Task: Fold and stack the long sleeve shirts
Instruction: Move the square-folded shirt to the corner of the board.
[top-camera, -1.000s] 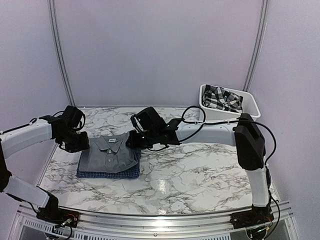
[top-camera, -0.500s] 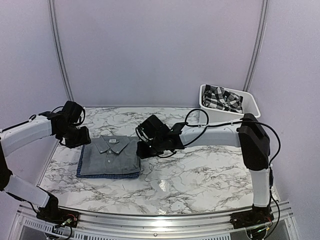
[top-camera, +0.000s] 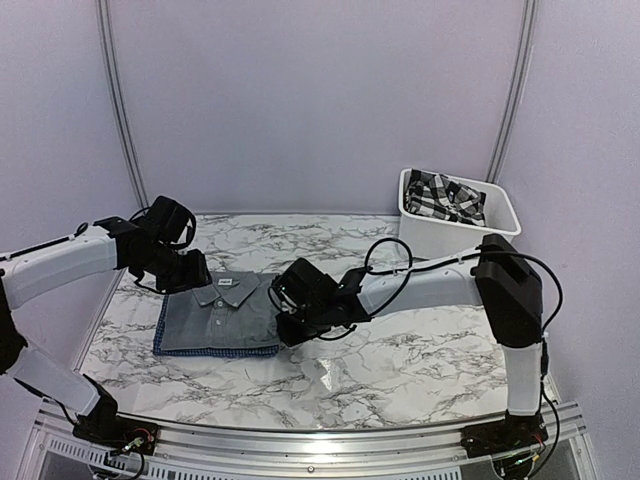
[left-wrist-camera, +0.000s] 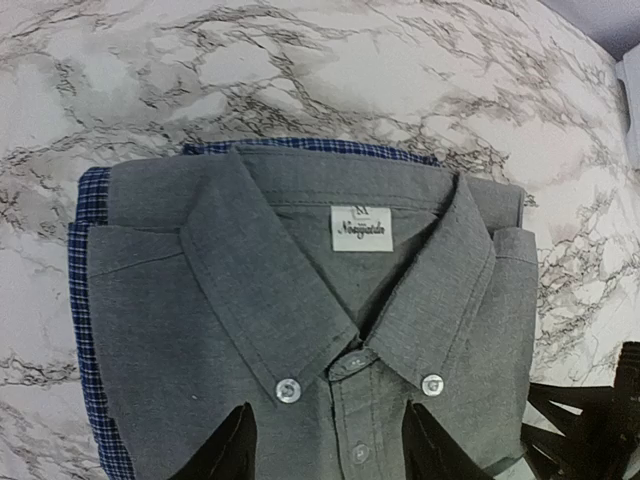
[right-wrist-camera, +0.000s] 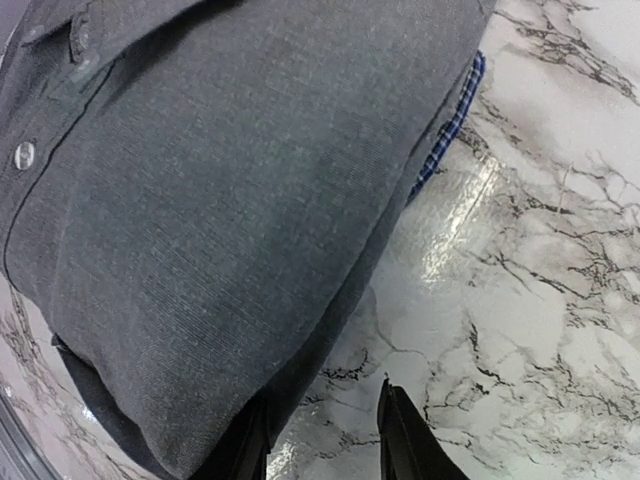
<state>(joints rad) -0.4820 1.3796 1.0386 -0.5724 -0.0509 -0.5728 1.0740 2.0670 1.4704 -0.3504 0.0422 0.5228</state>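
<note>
A plain grey long sleeve shirt (top-camera: 222, 312) lies folded, collar toward the back, on top of a folded dark blue check shirt (top-camera: 215, 350) whose edge shows along the front and left. My left gripper (top-camera: 196, 277) is open at the collar's left. In the left wrist view its fingers (left-wrist-camera: 228, 450) straddle the grey shirt's (left-wrist-camera: 300, 300) button placket, holding nothing; the blue check shirt (left-wrist-camera: 88, 270) peeks out on the left. My right gripper (top-camera: 289, 322) stands open at the stack's right edge. In the right wrist view one finger (right-wrist-camera: 246, 442) is at the grey shirt's (right-wrist-camera: 220, 200) folded edge, the other over bare marble; the check shirt (right-wrist-camera: 452, 118) shows beneath.
A white bin (top-camera: 500, 215) holding a black-and-white plaid cloth (top-camera: 445, 195) stands at the back right. The marble table (top-camera: 400, 350) stretches bare to the right and front of the stack. The right arm reaches across the table's middle.
Both grippers have opened and let go of the grey shirt. The left one moved right toward the collar; the right one moved nearer, down along the stack's right edge.
</note>
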